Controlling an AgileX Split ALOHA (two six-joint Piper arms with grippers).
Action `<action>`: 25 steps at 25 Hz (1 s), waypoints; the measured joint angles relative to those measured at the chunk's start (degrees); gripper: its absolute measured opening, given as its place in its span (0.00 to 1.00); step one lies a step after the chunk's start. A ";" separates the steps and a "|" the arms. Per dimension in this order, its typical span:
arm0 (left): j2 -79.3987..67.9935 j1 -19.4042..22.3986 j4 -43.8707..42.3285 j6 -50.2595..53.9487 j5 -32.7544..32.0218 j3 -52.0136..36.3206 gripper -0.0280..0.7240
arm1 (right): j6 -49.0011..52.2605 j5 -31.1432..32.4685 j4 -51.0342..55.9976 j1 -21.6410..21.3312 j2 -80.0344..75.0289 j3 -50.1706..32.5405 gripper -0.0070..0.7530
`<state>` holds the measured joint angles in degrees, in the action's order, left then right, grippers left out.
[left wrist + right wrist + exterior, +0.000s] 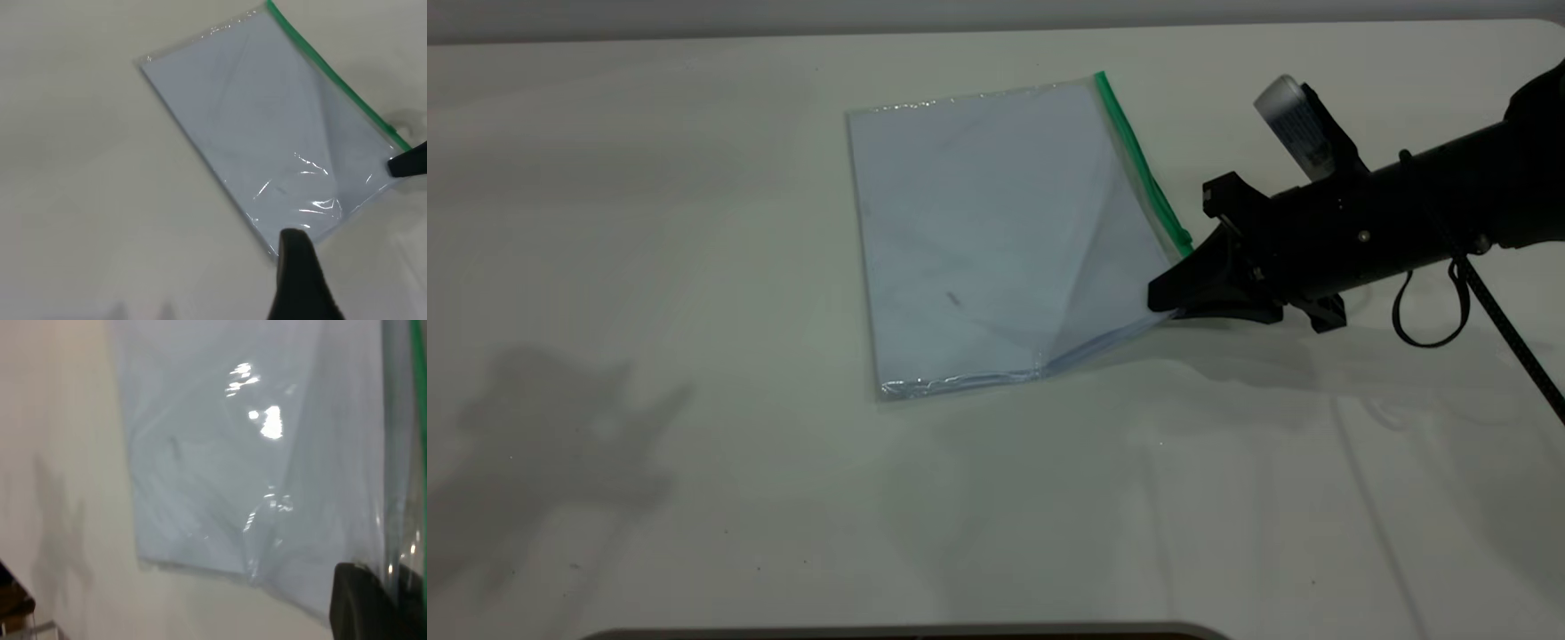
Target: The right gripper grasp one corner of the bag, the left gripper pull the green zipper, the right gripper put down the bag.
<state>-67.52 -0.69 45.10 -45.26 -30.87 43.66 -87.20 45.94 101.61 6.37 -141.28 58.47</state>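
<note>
1. Pale off-white worktop (694,498) throughout, matte, crossed by soft shadows, with a grey strip of wall along the far edge.
2. Right hand (1169,298) reaching in low from the right side, black and pointed, on a thick black arm with a whitish-blue cylinder (1294,124) on top and a looped black cable (1432,311) trailing beneath.
3. Closed on the corner of the bag (1152,298), jaws pinched together over the clear plastic where the green strip ends.
4. Stretching away from that hand, toward the left of the exterior view: the bag (987,240), a large clear pouch with white sheets inside.
5. Raised off the worktop at the pinched corner, creased diagonally from there, flat on the worktop at its far side.
6. Running off from just beside the right hand toward the far edge of the worktop: the green zipper (1138,160), a thin bright strip along one whole edge; near end touching or nearly touching the hand's upper jaw.
7. No slider tab clearly made out.
8. Left hand (303,280) only in its own wrist view, a single dark fingertip above the bag's near edge, apart from the plastic; open or closed cannot be told.
9. Well apart from the green zipper, with the bag's width between.
</note>
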 joint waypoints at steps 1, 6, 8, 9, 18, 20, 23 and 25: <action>-0.68 0.00 0.00 -0.29 0.06 0.00 0.73 | 0.00 0.00 -1.96 0.00 0.62 0.00 0.05; -4.24 0.00 0.61 -2.36 0.51 0.19 0.73 | 6.74 -3.27 -22.66 0.00 7.26 0.00 0.05; -5.70 0.00 1.28 -3.49 0.63 0.85 0.73 | 10.97 -5.23 -32.31 0.00 10.42 0.00 0.05; -6.46 0.00 1.85 -4.02 0.71 1.42 0.73 | 12.47 -6.36 -36.02 0.00 12.11 0.00 0.05; -16.14 -1.71 10.91 -15.02 1.29 9.03 0.73 | 14.79 -9.95 -46.88 5.75 16.83 12.07 0.05; -19.63 -3.41 12.40 -19.09 1.35 11.54 0.73 | 14.73 -7.99 -49.79 8.83 16.83 14.74 0.05; -25.32 -6.66 13.13 -24.29 1.35 15.78 0.73 | 16.34 -5.00 -54.99 11.29 16.83 17.21 0.05; -29.43 -8.78 13.26 -28.24 1.30 18.82 0.73 | 18.23 -5.03 -56.73 11.30 16.83 17.98 0.05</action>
<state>-96.95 -9.47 58.35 -73.50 -29.58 62.48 -68.97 40.91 44.87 17.67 -124.44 76.45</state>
